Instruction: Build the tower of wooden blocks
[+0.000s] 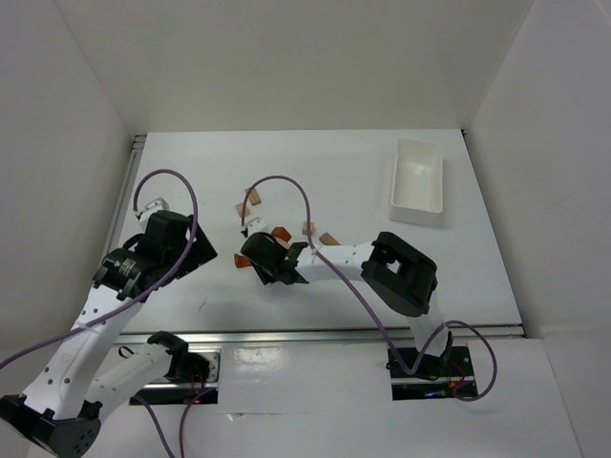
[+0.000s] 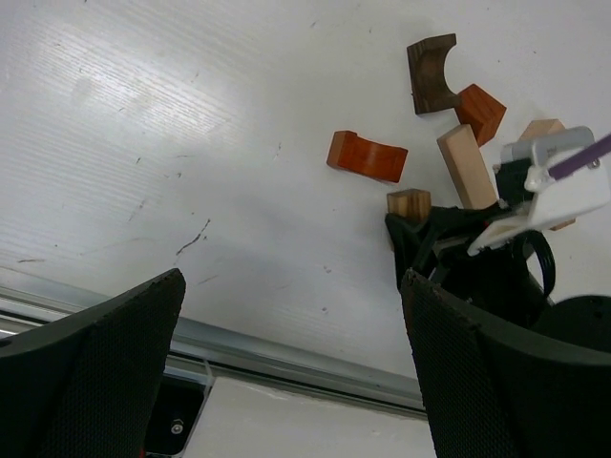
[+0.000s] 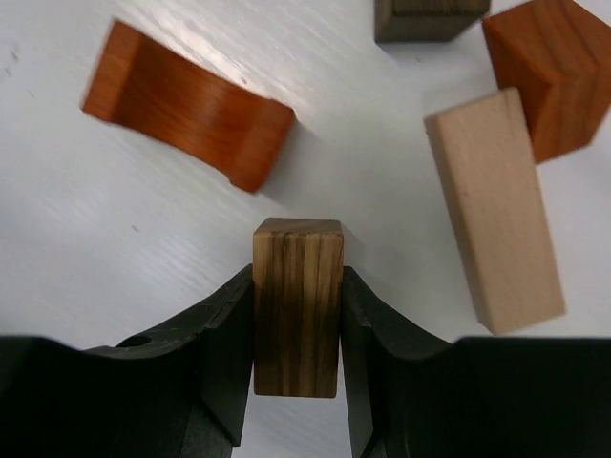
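I see right gripper (image 3: 297, 281) clamped on striped brown block (image 3: 297, 310); orange arch (image 3: 186, 105) ahead-left of fingers, tan bar (image 3: 496, 210) right. Left gripper (image 2: 293, 281) fingers wide apart.

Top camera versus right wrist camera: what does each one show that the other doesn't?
Only the top view: the white tray at the far right, and both arms. Only the right wrist view: the striped block pinched by the right claw, wood grain clear. Both: the curved orange block lying on the white table.
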### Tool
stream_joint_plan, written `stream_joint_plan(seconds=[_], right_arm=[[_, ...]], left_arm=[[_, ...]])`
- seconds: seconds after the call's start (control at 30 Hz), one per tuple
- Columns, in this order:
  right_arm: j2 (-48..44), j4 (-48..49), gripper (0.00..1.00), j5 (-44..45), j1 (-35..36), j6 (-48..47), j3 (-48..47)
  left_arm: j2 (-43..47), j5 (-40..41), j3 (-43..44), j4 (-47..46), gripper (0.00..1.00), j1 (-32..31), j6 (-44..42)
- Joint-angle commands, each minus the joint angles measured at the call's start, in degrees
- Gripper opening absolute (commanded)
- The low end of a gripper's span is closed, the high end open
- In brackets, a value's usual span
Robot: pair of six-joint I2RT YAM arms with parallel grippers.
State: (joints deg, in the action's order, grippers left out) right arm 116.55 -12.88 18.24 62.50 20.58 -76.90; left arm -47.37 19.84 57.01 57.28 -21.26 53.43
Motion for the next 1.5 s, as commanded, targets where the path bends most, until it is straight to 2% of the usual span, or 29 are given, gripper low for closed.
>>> stream_joint_plan(seconds=[0.0, 0.1, 0.27, 0.4, 0.57, 0.6, 0.73, 0.9, 1.03, 1.2, 1.43, 1.47], right_arm=[[-5.36, 2.92, 0.01, 4.08, 0.43, -8.60, 7.35], [-10.19, 9.34, 0.00, -0.72, -1.94, -18.71, 13.86], [-12.92, 12.44, 0.00, -5.84, -5.89, -25.82, 17.48], [-12.93, 15.08, 0.00, -7.68, -11.60, -31.47, 18.10], [-14.07, 16.66, 0.00, -21.02, -19.60, -37.96, 18.10], [-14.85, 17.19, 0.00, -24.27, -21.35, -43.46, 18.10], [-21.61, 15.00, 0.00, -35.80, -21.89, -53.86, 20.74], [-27.60, 9.65, 0.03, -44.15, -21.89, -54.42, 24.86], [-28.13, 4.63, 0.11, -42.95, -21.89, -56.35, 25.40], [-22.16, -3.02, 0.18, -41.53, -21.89, -59.51, 18.82], [-19.79, -0.66, 0.19, -42.51, -21.37, -60.66, 18.81], [-19.78, -0.65, 0.23, -42.50, -21.37, -60.66, 18.81]], left_arm=[[-0.96, -0.23, 0.47, -2.69, 1.00, -0.19, -1.75], [-1.58, -1.28, -0.23, -4.27, 1.00, -0.19, -2.36], [-2.72, -4.28, -1.38, -8.83, 1.00, -0.19, -4.91], [-2.72, -8.05, -6.20, -14.72, 1.00, -0.19, -4.39], [-0.09, -16.75, -14.47, -24.75, 1.00, -0.19, -3.34], [-0.09, -16.76, -14.47, -25.37, 1.00, -0.19, -3.33], [-4.37, -12.81, -10.53, -23.61, 1.00, -0.19, -7.18], [-12.11, -9.21, -4.74, -21.15, 1.00, -0.19, -11.15], [-17.57, -11.48, -1.74, -22.73, 1.00, -0.19, -14.31], [-23.19, -13.42, 0.99, -23.88, 1.00, -0.19, -16.78], [-27.07, -14.12, 2.22, -25.63, 1.00, -0.19, -18.01], [-27.94, -14.12, 2.22, -25.64, 1.00, -0.19, -18.01]])
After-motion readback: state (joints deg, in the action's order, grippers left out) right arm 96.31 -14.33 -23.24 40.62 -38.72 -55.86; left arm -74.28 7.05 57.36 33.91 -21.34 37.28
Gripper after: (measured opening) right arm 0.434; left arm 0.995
